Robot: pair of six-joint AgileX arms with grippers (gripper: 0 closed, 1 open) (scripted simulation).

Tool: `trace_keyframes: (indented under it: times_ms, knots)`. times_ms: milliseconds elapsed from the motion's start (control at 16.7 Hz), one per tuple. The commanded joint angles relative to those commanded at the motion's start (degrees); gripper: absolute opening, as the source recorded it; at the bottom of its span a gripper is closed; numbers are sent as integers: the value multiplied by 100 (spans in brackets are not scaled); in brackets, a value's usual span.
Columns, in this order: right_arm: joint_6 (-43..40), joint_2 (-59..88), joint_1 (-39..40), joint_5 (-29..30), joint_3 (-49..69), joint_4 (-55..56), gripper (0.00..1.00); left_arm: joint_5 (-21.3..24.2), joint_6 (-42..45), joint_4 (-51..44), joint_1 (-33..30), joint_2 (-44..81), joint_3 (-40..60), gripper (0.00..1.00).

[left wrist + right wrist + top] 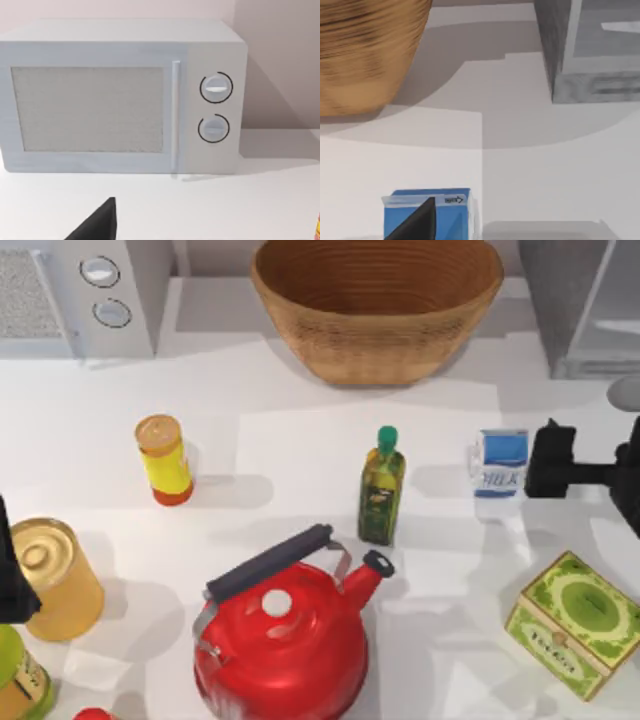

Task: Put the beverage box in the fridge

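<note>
One arm's doing the work: right gripper (532,462) sits just beside the beverage box (500,462), can't tell if its jaws are open. Box stands upright, long axis vertical, MILK face toward the near counter edge. I'd square the jaws on its flat sides before squeezing. Fridge (580,305) waits beyond. Left gripper (12,570) parked.

Blue beverage box (447,215) close below, dark fingers (417,222) before it, basket (365,50), fridge (590,55) beyond
</note>
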Motion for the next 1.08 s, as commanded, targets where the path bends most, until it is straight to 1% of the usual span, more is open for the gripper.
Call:
trace_keyframes:
  times_ms: [300,480,840,1080]
  knots:
    - [332,2066,588,538,661,734,100,0,0,0,0,0,0,100]
    - [452,2762,803,728,899,999,100,0,0,0,0,0,0,100]
    - [487,2942,866,781,966,1076,100,0,0,0,0,0,0,100]
    - [409,2857,726,669,1006,997,100,0,0,0,0,0,0,100]
